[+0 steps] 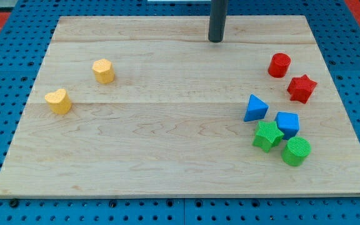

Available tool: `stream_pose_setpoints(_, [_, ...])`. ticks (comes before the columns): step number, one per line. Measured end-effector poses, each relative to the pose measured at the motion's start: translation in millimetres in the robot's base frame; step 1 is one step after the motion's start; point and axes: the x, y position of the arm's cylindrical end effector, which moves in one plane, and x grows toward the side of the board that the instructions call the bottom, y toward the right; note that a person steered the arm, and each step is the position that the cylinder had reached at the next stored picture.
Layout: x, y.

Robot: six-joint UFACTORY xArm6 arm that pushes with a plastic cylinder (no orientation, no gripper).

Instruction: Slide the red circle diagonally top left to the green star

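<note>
I see my tip [215, 40] near the view's top, a little right of the middle of the wooden counter [167, 156], and it touches no block. The end effector is only a straight rod, so there is nothing on it to be apart or together; it holds nothing.

The red circle [279, 65] stands at the view's right, well apart from my tip and lower than it. Just beside it, to the lower right, is the red star [301, 88]. The green star [267, 135] lies further toward the view's bottom, touching or almost touching the blue cube [287, 124], with the blue triangle [255, 108] above it and the green cylinder [296, 151] at its lower right. Two yellow blocks [104, 70] [59, 101] are far away at the view's left and are not involved.

I judge the red circle to be a small, light and stiff piece, probably plastic, which will slide easily on the smooth wood. Because it is round, it can roll off my tip if I push off-centre. I cannot grasp it; I would put my tip against the side opposite to the direction wanted and push through its centre, slowly. The cluster near the green star is tight, so a strong push may disturb the blue blocks.
</note>
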Motion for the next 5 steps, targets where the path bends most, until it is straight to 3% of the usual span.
stream_pose_setpoints(2, [0, 22])
stream_pose_setpoints(3, [-12, 117])
stream_pose_setpoints(4, [3, 194])
stream_pose_setpoints(5, [70, 184])
